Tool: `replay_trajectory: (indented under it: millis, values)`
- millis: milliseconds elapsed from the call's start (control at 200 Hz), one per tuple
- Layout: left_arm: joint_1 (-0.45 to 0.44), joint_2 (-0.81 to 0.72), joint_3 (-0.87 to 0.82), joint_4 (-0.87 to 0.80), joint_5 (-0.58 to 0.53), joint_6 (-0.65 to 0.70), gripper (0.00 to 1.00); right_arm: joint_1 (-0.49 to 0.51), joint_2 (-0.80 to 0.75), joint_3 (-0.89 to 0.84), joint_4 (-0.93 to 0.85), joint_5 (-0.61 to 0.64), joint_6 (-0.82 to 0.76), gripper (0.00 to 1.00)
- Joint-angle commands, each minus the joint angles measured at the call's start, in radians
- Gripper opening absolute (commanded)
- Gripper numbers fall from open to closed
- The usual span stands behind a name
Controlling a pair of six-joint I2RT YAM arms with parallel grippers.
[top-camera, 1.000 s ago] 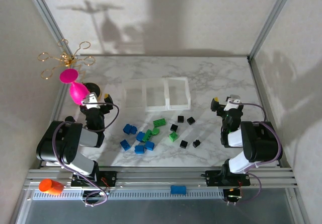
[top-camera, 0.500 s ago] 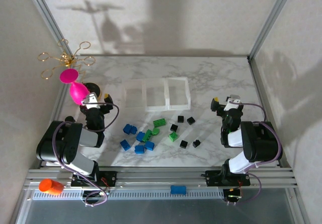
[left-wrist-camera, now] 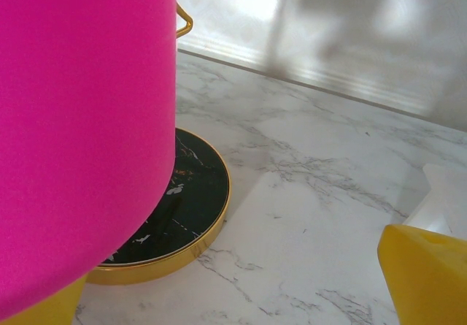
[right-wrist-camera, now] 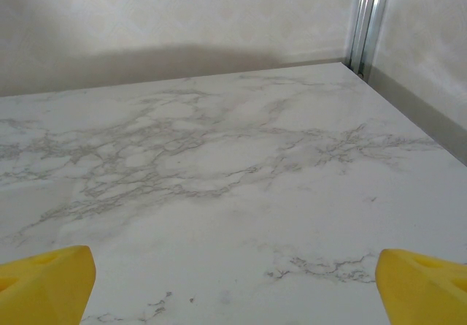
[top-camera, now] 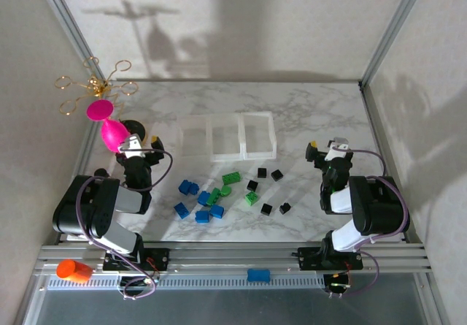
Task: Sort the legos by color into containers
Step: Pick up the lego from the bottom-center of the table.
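The legos lie loose on the marble in the top view: blue ones at the left, green ones in the middle, black ones at the right. Behind them stand the containers, three joined translucent trays with nothing visible in them. My left gripper rests left of the bricks, open, its yellow fingertips wide apart beside the pink cup. My right gripper rests right of the bricks, open, its fingertips spread over bare marble. Neither holds anything.
The pink cup stands beside a black-and-gold dish right in front of the left gripper. A gold wire stand is at the back left. An orange cylinder and a flat blue block lie on the near rail.
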Motion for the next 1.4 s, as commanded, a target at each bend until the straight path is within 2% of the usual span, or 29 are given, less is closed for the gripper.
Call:
replay_trajectory:
  millis: [0,50,100,230,350,461,541,811,1051,1397]
  values:
    - [0.002,-0.022,0.020,-0.014,0.064,0.034,0.99,0.000,0.000,0.018,0.039,-0.021,-0.019,0.99]
    - [-0.001,-0.024,0.034,-0.045,0.121,0.060,0.99,0.000,-0.004,0.023,0.027,-0.054,-0.031,0.99]
    - [-0.001,-0.030,0.029,-0.039,0.120,0.059,0.99,0.001,-0.013,0.029,0.006,-0.091,-0.047,0.99]
    - [-0.008,-0.058,0.037,-0.078,0.144,0.076,0.99,0.001,-0.037,0.018,0.007,-0.076,-0.040,0.99]
    - [-0.014,-0.107,0.072,-0.192,0.171,0.088,0.99,0.001,-0.089,0.017,-0.033,-0.062,-0.033,0.99]
    - [-0.019,-0.147,0.118,-0.344,0.194,0.067,0.99,-0.001,-0.153,0.088,-0.208,-0.034,-0.003,0.99]
    - [-0.022,-0.166,0.115,-0.380,0.225,0.066,0.99,0.000,-0.189,0.134,-0.326,-0.006,0.035,0.99]
    - [-0.029,-0.298,0.117,-0.515,0.243,0.041,0.99,-0.011,-0.327,0.211,-0.567,0.106,0.184,0.99]
    - [-0.043,-0.384,0.146,-0.634,0.304,0.017,0.99,-0.043,-0.424,0.257,-0.759,0.119,0.325,0.99]
    - [-0.150,-0.509,0.155,-0.719,0.247,-0.083,0.99,-0.039,-0.446,0.382,-1.045,-0.034,0.423,0.99]
